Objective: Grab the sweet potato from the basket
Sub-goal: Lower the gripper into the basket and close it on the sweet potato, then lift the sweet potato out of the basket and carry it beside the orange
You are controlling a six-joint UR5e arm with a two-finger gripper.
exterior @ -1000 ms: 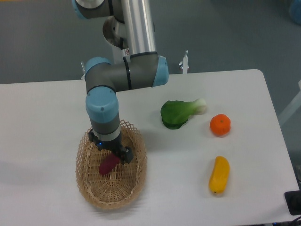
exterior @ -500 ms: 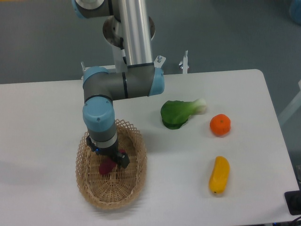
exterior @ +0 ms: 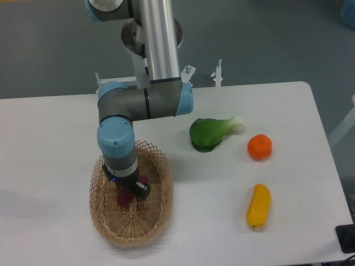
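Observation:
The sweet potato point(exterior: 124, 197) is a small magenta tuber lying inside the tan wicker basket point(exterior: 157, 213) at the front left of the table. My gripper point(exterior: 131, 189) is lowered into the basket, right over the tuber. Its dark fingers point(exterior: 143, 192) stand on either side of the sweet potato's middle and look spread, so the gripper reads as open. Only the tuber's two ends show: one below left of the gripper, and a small piece above right. The wrist hides the rest of it.
A green leafy vegetable point(exterior: 209, 133) lies right of the basket. A round orange fruit point(exterior: 259, 147) and a long yellow-orange vegetable point(exterior: 258, 206) lie further right. A black object point(exterior: 346, 238) sits at the table's front right corner.
The gripper has come down and slightly left into the basket, from just above the sweet potato to around it. The sweet potato and the basket have stayed in place.

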